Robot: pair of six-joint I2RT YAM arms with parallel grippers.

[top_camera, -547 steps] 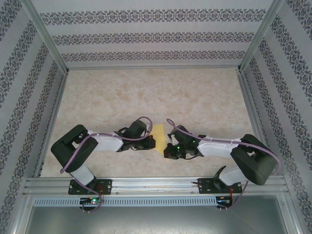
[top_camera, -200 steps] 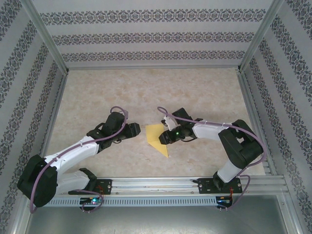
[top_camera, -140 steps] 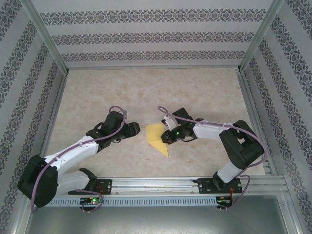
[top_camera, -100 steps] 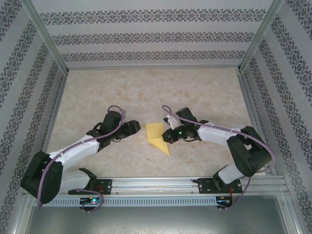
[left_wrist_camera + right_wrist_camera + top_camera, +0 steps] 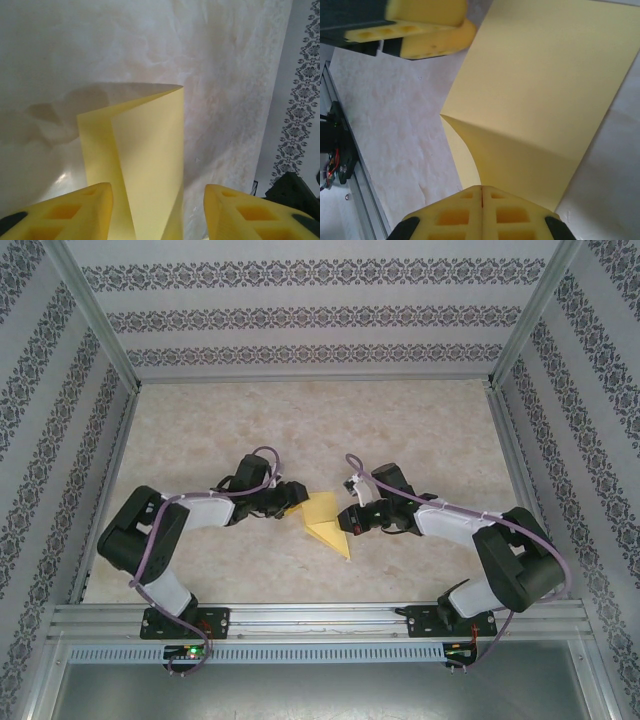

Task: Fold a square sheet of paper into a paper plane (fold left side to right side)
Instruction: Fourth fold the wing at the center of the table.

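Square sheet of paper (image 5: 322, 519) in right claw (image 5: 482, 189), edge inside parted left claw (image 5: 157, 191).

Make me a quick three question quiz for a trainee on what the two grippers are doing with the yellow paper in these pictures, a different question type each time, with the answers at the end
1. True or false: the left gripper has its jaws clamped tight together.
2. Pick one. The right gripper is: A wide open; B shut on an edge of the thin pale-yellow sheet of paper; C shut, well clear of the sheet.
3. Fill in the blank: in the left wrist view, the folded sheet lies ____ that gripper's fingers.

Key: 1 false, the jaws stand apart. 2 B. 3 between.
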